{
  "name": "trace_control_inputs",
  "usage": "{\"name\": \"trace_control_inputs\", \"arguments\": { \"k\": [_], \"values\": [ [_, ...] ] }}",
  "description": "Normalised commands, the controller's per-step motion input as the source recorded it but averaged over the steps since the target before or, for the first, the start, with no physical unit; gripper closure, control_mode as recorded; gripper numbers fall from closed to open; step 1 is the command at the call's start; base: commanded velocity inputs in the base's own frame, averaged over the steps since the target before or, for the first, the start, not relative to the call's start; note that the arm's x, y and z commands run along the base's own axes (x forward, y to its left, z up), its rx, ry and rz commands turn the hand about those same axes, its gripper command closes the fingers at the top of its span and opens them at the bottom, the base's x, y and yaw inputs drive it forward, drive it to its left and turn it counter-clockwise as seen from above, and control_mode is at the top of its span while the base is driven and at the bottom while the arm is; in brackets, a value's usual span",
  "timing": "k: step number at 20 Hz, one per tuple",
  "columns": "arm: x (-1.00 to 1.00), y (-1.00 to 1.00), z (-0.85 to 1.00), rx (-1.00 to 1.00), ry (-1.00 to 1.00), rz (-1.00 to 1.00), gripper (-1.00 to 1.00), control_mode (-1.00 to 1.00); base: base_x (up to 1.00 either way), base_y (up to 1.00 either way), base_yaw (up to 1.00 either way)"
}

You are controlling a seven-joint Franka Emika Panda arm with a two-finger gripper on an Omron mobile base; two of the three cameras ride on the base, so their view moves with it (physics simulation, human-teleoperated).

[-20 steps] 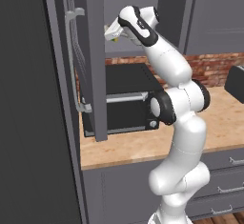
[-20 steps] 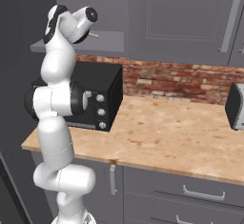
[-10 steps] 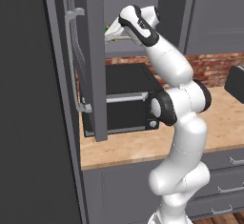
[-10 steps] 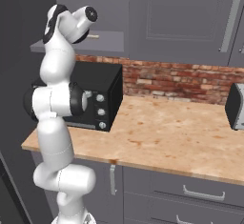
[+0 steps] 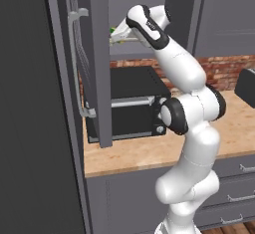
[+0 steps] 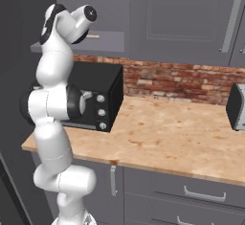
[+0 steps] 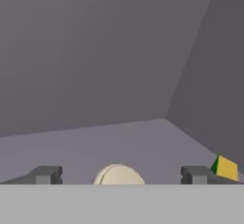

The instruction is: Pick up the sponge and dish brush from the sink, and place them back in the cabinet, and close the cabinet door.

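One dish brush (image 7: 118, 174) and one sponge (image 7: 225, 168) lie in the cabinet (image 7: 95, 66), tool (image 7: 122, 175) spread wide.

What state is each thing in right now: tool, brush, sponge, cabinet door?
tool: open, jaws wide apart, inside the cabinet above its shelf.
dish brush: cream head low between the open fingers, not clamped; whether it rests on the shelf, cannot tell.
sponge: on the shelf, off to one side, free of the tool.
cabinet door: open, swung out toward the camera.
toaster oven: door closed.
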Motion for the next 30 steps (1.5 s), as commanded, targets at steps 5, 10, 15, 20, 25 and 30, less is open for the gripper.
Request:
{"name": "trace_control_inputs", "arguments": {
  "k": [5,10,15,20,25,30],
  "values": [
    [-0.32,-0.08,0.03,0.05,0.00,-0.05,-1.00,-1.00,0.00,0.00,0.00],
    [-0.36,-0.08,0.06,0.08,0.00,-0.05,-1.00,-1.00,0.00,0.00,0.00],
    [-0.38,-0.06,0.11,0.08,0.00,-0.05,-1.00,-1.00,0.00,0.00,0.00],
    [-0.38,-0.03,0.18,0.04,-0.01,-0.03,-1.00,-1.00,0.00,0.00,0.00],
    [-0.41,-0.04,0.20,0.01,-0.02,-0.02,-1.00,-1.00,0.00,0.00,0.00],
    [-0.44,-0.08,0.17,0.03,0.00,-0.04,-1.00,-1.00,0.00,0.00,0.00]
  ]
}}
